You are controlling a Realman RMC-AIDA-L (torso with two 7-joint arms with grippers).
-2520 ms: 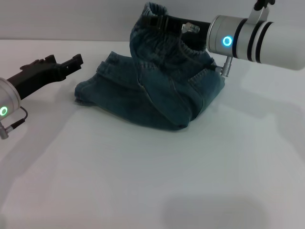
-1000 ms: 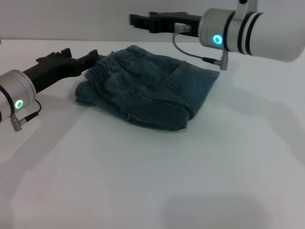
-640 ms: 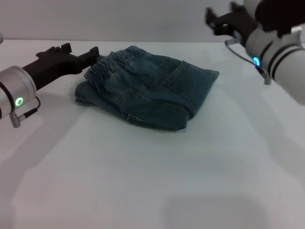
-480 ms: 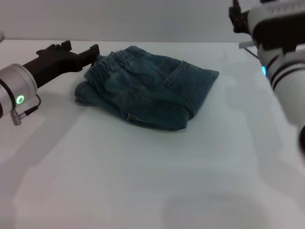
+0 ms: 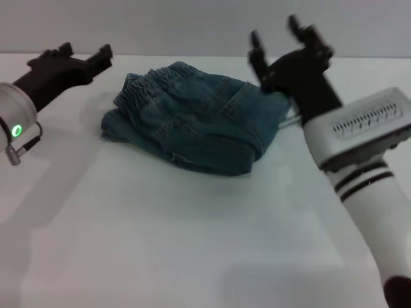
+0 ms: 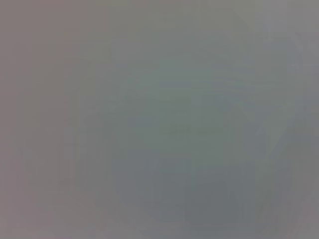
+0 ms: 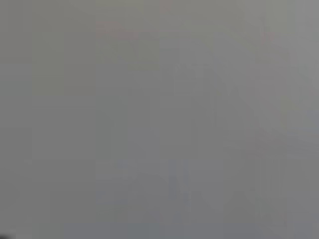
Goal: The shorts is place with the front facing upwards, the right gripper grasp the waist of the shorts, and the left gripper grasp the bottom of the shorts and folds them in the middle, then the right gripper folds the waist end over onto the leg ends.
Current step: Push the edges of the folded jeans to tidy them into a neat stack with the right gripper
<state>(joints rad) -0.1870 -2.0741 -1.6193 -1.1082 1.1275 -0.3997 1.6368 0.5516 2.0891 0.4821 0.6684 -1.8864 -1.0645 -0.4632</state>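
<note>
L wrist cam: blank grey-green haze edge to edge; nothing identifiable.

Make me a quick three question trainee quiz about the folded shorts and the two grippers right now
1. True or false: the shorts are spread out flat in a single layer.
2. Which gripper holds the shorts? A) left gripper B) right gripper C) neither
3. Fill in: the elastic waist end lies on the robot's ____ side of the bundle.

Key: 1 false, they lie folded on the table. 2 C, both sets of jaws are open and clear of the cloth. 3 left.
</note>
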